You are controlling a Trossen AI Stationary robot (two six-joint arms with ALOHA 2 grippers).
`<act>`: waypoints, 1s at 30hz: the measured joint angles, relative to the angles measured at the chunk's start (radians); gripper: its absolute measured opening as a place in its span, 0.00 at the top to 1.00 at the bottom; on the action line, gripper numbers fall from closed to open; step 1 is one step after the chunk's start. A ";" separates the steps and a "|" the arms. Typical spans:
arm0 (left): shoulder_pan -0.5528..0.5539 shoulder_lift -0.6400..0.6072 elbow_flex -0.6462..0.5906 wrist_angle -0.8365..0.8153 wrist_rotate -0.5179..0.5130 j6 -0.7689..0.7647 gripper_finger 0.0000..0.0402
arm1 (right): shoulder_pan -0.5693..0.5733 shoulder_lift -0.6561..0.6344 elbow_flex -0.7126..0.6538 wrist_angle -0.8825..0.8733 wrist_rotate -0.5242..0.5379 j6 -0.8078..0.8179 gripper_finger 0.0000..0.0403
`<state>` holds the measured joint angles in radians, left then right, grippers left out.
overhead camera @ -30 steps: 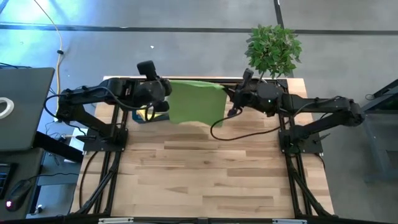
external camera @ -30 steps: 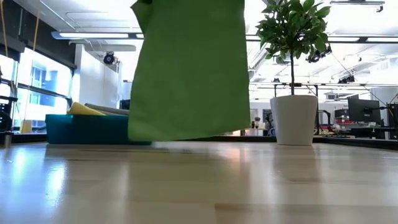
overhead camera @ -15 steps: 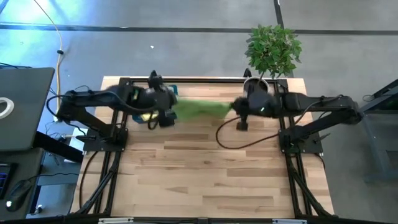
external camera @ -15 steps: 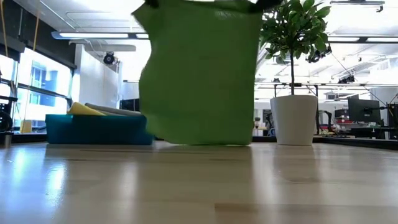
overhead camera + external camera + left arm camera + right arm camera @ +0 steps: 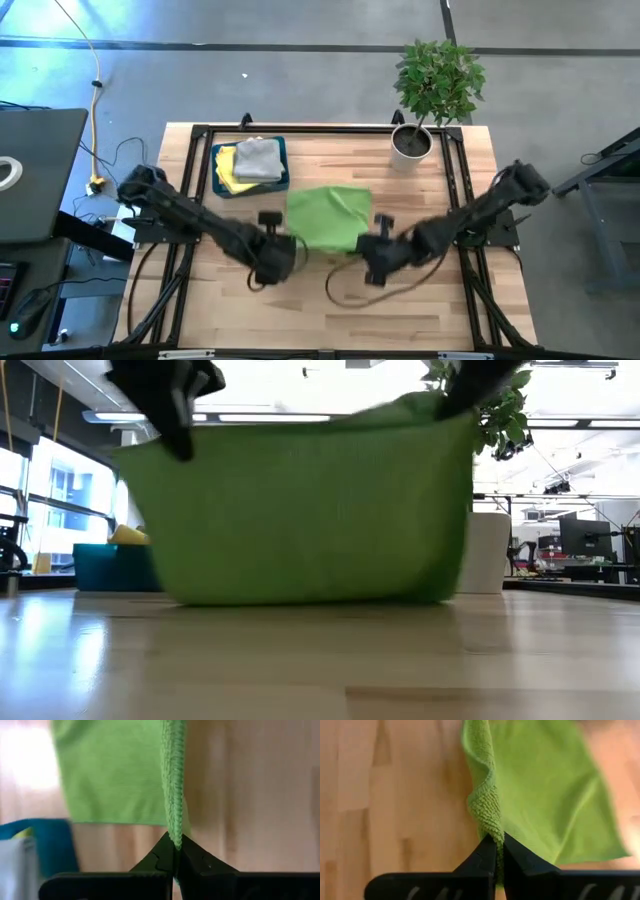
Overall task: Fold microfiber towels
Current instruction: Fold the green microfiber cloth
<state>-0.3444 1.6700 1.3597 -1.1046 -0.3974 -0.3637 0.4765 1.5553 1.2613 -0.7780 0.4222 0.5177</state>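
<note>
A bright green towel (image 5: 326,218) is stretched between the two arms above the middle of the wooden tabletop (image 5: 400,310). In the high view it lies diagonally off the near right corner of the dark teal tray (image 5: 213,172), which sits at the far left of the tabletop and holds a grey towel (image 5: 258,158) on top of a yellow towel (image 5: 229,170).

The left gripper (image 5: 276,256) is at the green towel's near left corner, its jaws clenched on the cloth; the left wrist view shows the hem (image 5: 173,795) running straight up out of the closed tips. The right gripper (image 5: 378,256) is at the green towel's near right corner, and its jaws are likewise clamped on the cloth, with a bunched fold (image 5: 485,805) rising from the tips in the right wrist view.

From table height the green towel hangs as a broad sheet (image 5: 300,510) between the two grippers, its lower edge at or just above the tabletop; whether it touches cannot be told. It hides most of the tray, of which only the left end shows (image 5: 105,568).

A potted plant (image 5: 437,78) in a white pot (image 5: 411,145) stands at the far right of the tabletop, well apart from the green towel's far right corner.
</note>
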 joint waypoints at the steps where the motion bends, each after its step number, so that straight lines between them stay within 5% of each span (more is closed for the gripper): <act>1: -0.020 0.021 -0.002 0.007 0.007 0.003 1.00 | 0.024 0.037 0.000 0.011 0.007 0.035 1.00; 9: -0.093 0.113 0.005 0.141 0.240 0.050 1.00 | 0.133 0.244 0.000 0.183 -0.057 0.347 1.00; 20: -0.063 0.117 0.004 0.181 0.648 0.090 1.00 | 0.179 0.305 0.000 0.468 -0.149 0.392 1.00; 25: -0.085 0.117 0.005 0.238 0.630 0.139 1.00 | 0.196 0.310 0.000 0.521 -0.178 0.449 1.00; 30: -0.075 0.117 0.005 0.165 0.444 0.165 1.00 | 0.192 0.313 0.000 0.363 -0.143 0.514 1.00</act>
<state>-0.4193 1.7866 1.3647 -0.9398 0.0464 -0.1990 0.6686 1.8683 1.2612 -0.4150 0.2792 1.0315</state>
